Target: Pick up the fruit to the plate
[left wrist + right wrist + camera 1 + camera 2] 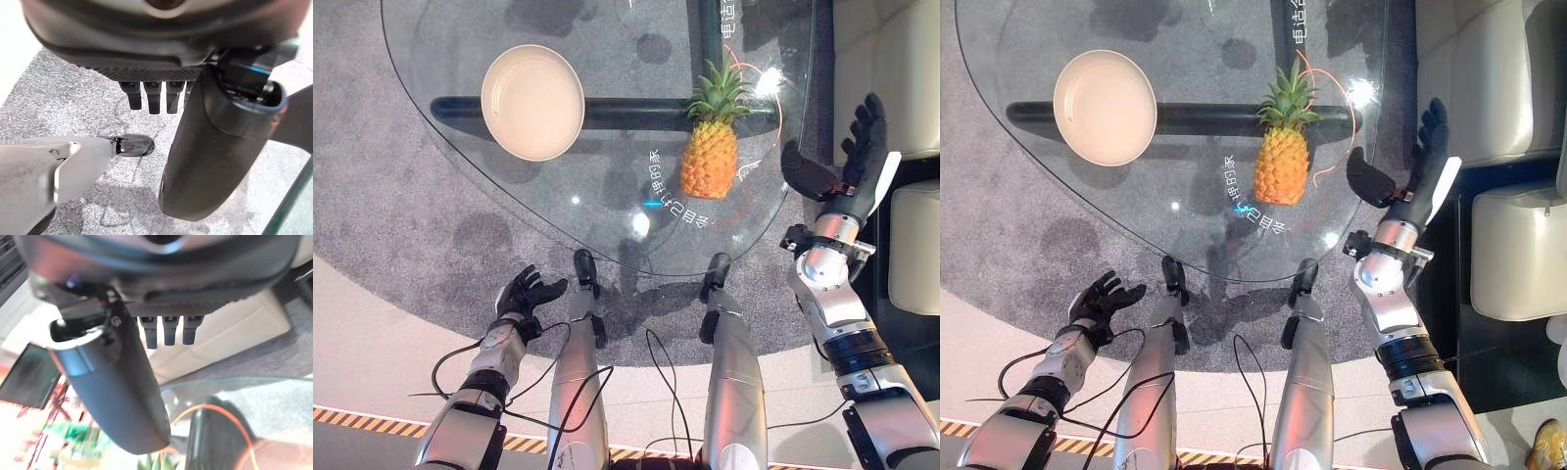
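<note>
From the head camera I see the pineapple (709,152) lying on its side on the glass bench (607,235), toward its right side, its leafy crown pointing away from me. The cream plate (532,101) sits on the same bench well to the left of the fruit, with nothing on it. Through the glass I can make out grey carpet (401,206) and a dark crossbar (617,111) of the frame beneath, which passes under both plate and pineapple.

My right robot hand (847,166) is raised just past the bench's right edge, near the pineapple but apart from it, fingers straight and spread from the thumb, holding nothing. Its wrist view shows only the tips of the pineapple leaves (156,463) at the frame's edge; the fruit's body is cut off.

My left robot hand (524,291) hangs low over the carpet, off the bench's near edge, fingers loosely open and empty. A pale sofa (1498,78) stands to the right, cut by the frame.
</note>
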Controlling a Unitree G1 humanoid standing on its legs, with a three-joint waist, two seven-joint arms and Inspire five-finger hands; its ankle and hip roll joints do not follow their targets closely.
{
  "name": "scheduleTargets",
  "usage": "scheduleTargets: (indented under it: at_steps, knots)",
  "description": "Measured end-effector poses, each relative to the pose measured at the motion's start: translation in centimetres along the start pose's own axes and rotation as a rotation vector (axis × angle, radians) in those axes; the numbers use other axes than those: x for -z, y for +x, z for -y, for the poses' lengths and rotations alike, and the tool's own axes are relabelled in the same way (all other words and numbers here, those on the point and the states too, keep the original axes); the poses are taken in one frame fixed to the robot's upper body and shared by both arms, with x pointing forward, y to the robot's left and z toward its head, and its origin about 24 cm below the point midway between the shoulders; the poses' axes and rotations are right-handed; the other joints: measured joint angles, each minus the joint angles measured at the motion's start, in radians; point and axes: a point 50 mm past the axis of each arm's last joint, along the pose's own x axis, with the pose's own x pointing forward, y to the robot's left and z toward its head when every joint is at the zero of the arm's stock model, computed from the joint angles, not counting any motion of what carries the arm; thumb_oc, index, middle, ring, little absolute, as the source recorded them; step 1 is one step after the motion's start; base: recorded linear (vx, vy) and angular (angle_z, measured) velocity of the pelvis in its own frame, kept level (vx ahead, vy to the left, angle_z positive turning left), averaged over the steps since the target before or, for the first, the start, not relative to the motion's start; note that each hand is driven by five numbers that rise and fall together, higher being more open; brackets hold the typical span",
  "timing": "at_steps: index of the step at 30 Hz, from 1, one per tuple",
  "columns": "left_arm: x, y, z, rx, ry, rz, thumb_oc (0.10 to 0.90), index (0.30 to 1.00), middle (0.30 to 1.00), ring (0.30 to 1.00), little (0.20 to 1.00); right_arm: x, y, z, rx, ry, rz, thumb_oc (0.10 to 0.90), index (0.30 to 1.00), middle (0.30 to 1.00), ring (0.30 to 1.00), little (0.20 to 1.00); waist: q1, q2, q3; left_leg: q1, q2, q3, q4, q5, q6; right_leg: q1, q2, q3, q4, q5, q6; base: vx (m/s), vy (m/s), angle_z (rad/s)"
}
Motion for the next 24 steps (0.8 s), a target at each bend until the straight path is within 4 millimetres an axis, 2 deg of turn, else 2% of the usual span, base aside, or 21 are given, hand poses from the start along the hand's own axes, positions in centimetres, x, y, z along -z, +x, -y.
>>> scheduleTargets:
  at_steps: [10,24]
  knots:
    - [0.1,0.0,0.2,0.006,0.010,0.004,0.800,0.900,0.900,0.900,0.900,-0.3,-1.6,-2.1,-0.147,-0.022,0.009,0.800,0.900,0.900,0.900,0.900,0.000,0.001,0.001,0.006,-0.004,0.003,-0.007,0.001,0.000,0.000,-0.005,0.002,0.001,-0.001,0.001,0.00,0.000,0.00]
    - [0.6,-0.1,1.2,0.028,-0.005,0.001,0.800,0.900,0.900,0.900,0.900,-0.2,-2.5,-3.5,-0.243,-0.048,-0.018,0.800,0.900,0.900,0.900,0.900,0.011,0.004,0.002,0.011,-0.008,0.004,-0.016,0.004,0.000,0.000,-0.008,0.002,0.006,0.000,0.006,0.00,0.000,0.00]
